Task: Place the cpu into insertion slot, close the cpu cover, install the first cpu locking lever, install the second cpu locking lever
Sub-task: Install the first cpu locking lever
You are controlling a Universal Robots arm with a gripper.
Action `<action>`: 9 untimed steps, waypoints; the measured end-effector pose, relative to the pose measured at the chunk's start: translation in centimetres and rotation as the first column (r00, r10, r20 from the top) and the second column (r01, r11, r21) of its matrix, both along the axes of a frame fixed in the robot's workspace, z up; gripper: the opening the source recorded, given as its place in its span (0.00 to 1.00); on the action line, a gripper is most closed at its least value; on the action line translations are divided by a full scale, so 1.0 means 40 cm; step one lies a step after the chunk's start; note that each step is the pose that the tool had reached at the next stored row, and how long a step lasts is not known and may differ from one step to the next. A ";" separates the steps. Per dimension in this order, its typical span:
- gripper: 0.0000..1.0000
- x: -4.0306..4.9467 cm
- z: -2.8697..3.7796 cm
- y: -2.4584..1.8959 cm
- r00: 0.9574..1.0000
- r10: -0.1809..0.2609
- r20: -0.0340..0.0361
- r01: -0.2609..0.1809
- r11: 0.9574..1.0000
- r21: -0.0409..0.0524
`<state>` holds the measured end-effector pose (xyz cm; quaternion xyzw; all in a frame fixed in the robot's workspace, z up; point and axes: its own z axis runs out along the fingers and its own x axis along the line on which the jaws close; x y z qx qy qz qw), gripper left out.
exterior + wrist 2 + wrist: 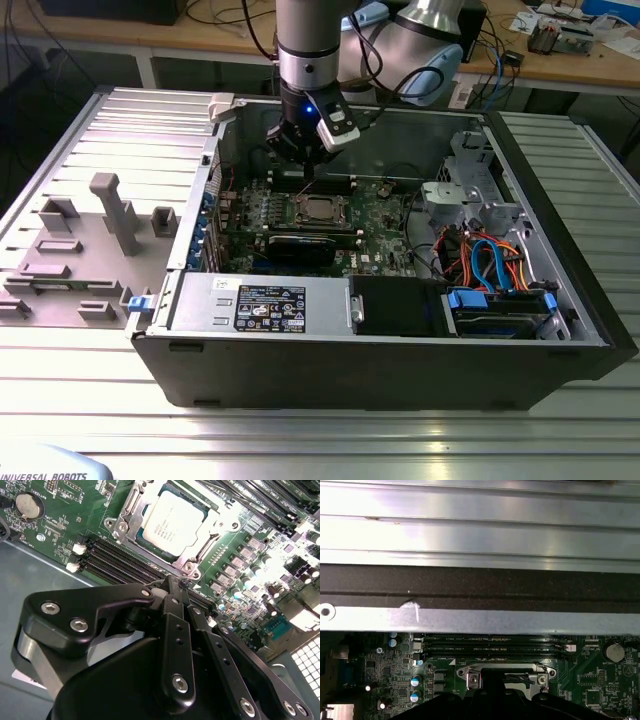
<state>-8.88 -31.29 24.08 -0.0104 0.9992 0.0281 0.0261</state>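
The cpu lies silvery face up in the insertion slot on the green board. The shiny cpu cover lies flat around it, its window framing the chip. My black gripper hovers just beside the socket's near edge, over the memory slots, fingers shut with nothing seen between them. A thin wire lever end shows right at the fingertips. In the exterior view the gripper hangs inside the open case, just behind the cpu. The first wrist view shows the socket's edge past the gripper.
Black memory slots run beside the socket. A black graphics card lies in front of it, then a power supply. Drive bays with blue cables fill the exterior view's right. The case wall stands close. A grey fixture sits outside.
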 end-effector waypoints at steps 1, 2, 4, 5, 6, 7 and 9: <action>0.11 0.000 0.000 0.000 1.000 0.000 0.000 0.000 1.000 0.000; 0.11 0.000 0.000 0.000 1.000 0.000 0.000 0.000 1.000 0.000; 0.11 0.000 0.000 0.000 1.000 0.000 0.000 0.000 1.000 0.000; 0.11 0.000 0.000 0.000 1.000 0.001 0.000 -0.001 1.000 0.000; 0.11 0.000 0.000 0.000 1.000 0.001 0.000 -0.001 1.000 0.000; 0.11 0.000 0.000 0.001 1.000 0.003 0.000 -0.003 1.000 0.000; 0.11 0.001 0.000 0.002 1.000 0.006 0.000 -0.006 1.000 0.000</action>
